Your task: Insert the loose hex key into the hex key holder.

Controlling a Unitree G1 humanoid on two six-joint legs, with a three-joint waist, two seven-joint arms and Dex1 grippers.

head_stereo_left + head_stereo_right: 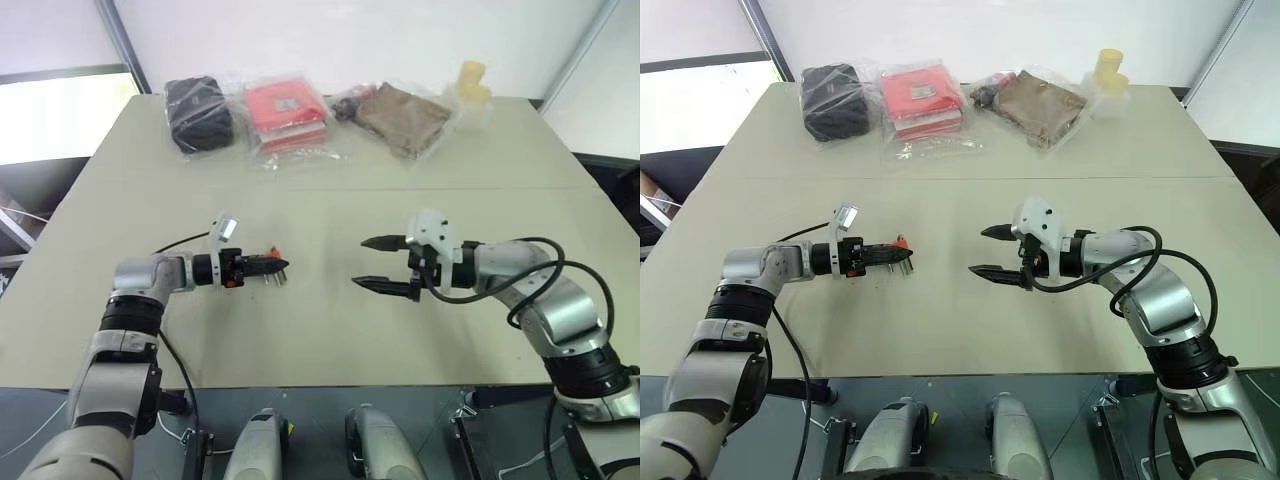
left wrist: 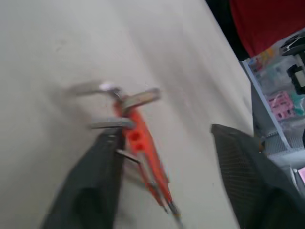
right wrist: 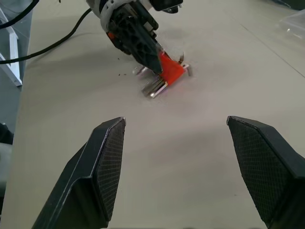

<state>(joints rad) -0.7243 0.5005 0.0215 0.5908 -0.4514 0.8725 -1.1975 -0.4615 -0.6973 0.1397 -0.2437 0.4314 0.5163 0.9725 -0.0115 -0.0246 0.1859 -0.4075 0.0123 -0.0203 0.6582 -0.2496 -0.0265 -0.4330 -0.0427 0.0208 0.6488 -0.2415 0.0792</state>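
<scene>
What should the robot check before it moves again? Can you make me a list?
1. Holder lying on the table: ok.
2. Left gripper open, holder right beside one finger: ok.
3. Right gripper open and empty: ok.
4. Loose key already in the holder: cannot tell; several keys stick out of it.
5. Packets far from both grippers: ok.
</scene>
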